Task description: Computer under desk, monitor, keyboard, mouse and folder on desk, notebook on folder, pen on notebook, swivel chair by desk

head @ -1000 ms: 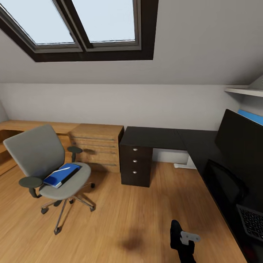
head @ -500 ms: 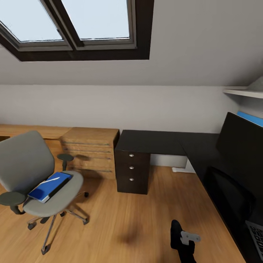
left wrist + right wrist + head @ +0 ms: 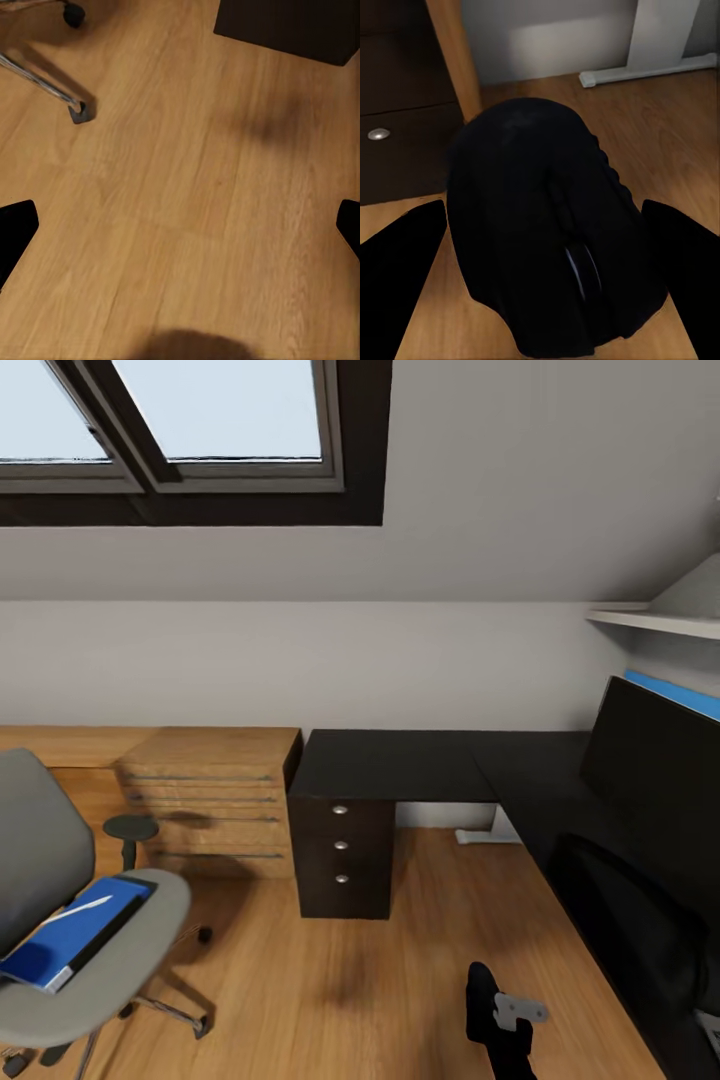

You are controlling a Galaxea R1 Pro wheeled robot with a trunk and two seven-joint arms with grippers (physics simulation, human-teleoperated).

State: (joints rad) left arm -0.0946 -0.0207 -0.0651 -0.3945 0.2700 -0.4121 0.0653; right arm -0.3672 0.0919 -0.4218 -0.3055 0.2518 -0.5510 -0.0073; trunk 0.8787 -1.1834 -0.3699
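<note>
On swivel chair seat, left of the desk: blue folder, long axis diagonal toward the backrest, white pen lying on it. Monitor stands on desk. Right gripper pinches a black mouse; left gripper spread over wood floor.

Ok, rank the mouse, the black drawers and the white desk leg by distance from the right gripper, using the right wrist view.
1. mouse: between the right gripper fingers.
2. black drawers: just beyond the mouse.
3. white desk leg: farther back, by the wall.
</note>
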